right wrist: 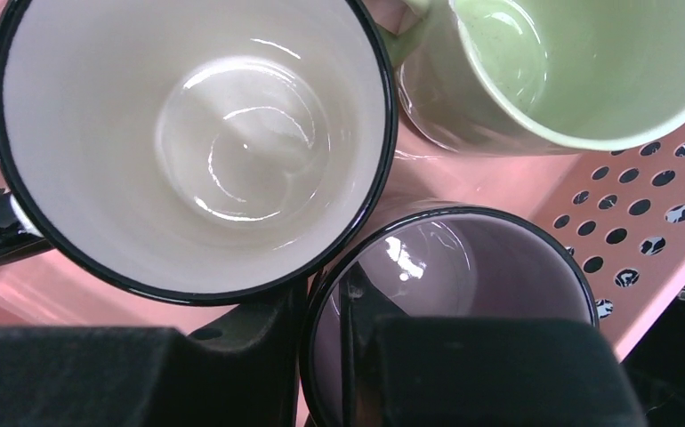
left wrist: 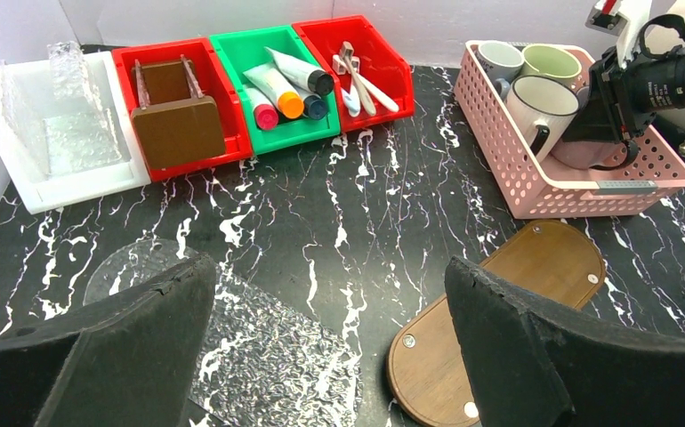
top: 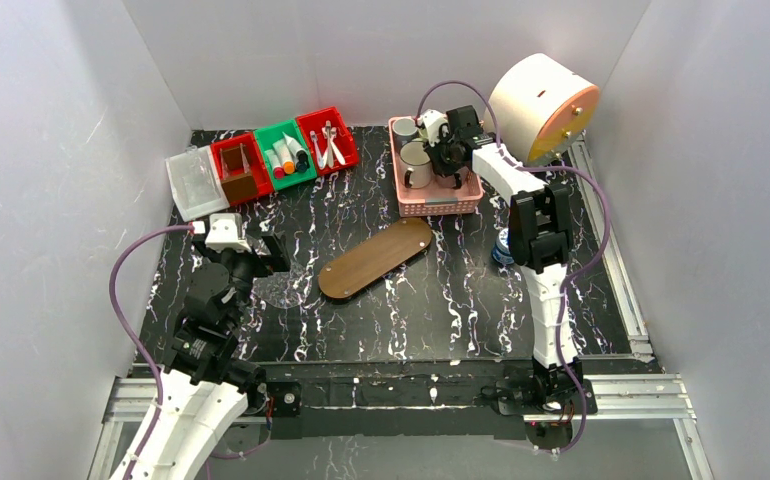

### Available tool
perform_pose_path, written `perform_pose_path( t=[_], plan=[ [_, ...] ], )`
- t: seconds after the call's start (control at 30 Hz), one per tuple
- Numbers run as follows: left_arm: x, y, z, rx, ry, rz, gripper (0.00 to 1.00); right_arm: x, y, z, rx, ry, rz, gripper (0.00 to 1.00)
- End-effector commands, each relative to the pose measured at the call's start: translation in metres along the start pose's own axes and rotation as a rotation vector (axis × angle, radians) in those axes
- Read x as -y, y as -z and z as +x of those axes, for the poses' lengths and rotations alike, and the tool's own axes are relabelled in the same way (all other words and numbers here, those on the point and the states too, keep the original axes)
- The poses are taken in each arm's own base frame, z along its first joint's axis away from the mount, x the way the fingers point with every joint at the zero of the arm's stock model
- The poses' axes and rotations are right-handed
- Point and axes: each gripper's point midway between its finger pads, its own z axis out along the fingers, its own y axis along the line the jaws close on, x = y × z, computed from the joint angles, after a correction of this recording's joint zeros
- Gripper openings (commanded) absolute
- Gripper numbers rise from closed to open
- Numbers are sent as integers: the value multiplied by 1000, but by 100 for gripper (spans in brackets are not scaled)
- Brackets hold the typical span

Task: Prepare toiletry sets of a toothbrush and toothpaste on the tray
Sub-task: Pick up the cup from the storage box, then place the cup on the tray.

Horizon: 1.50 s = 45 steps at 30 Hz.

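Note:
The dark-brown wooden tray lies bare in the middle of the table, also in the left wrist view. Spoons and forks lie in a red bin and tubes in a green bin. Mugs stand in the pink basket. My right gripper is down in the basket, one finger inside and one outside the wall of a mauve mug, closed on it. A white mug and a green mug stand beside it. My left gripper is open and empty above a clear plastic bag.
A white bin of clear bags and a red bin with a brown block stand at the back left. A round white drum is at the back right. A small blue object lies by the right arm.

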Motion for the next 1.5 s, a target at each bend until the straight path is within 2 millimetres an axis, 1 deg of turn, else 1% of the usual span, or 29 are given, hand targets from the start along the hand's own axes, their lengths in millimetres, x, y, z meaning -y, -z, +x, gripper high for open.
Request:
perform_pose_path(
  t=[0.0, 0.17, 0.43, 0.7, 0.87, 1.03, 1.27, 1.47],
  plan=[
    [2, 4, -18, 50, 4, 14, 98, 16, 47, -43, 88, 69, 56, 1],
    [2, 7, -22, 65, 8, 18, 98, 15, 69, -58, 116, 97, 59, 1],
    [1, 11, -26, 83, 17, 18, 98, 12, 101, -72, 142, 113, 71, 1],
    [-1, 16, -30, 102, 23, 17, 98, -9, 132, -82, 156, 130, 63, 1],
    [-2, 19, -34, 121, 30, 14, 98, -35, 152, -84, 161, 139, 38, 1],
    [-4, 21, -36, 128, 33, 9, 98, -66, 167, -81, 168, 136, -7, 1],
    [-5, 23, -37, 137, 34, 5, 98, -118, 177, -62, 145, 137, -92, 1],
    [-5, 22, -36, 134, 33, 3, 98, -156, 176, -49, 128, 163, -155, 1]
  ],
)
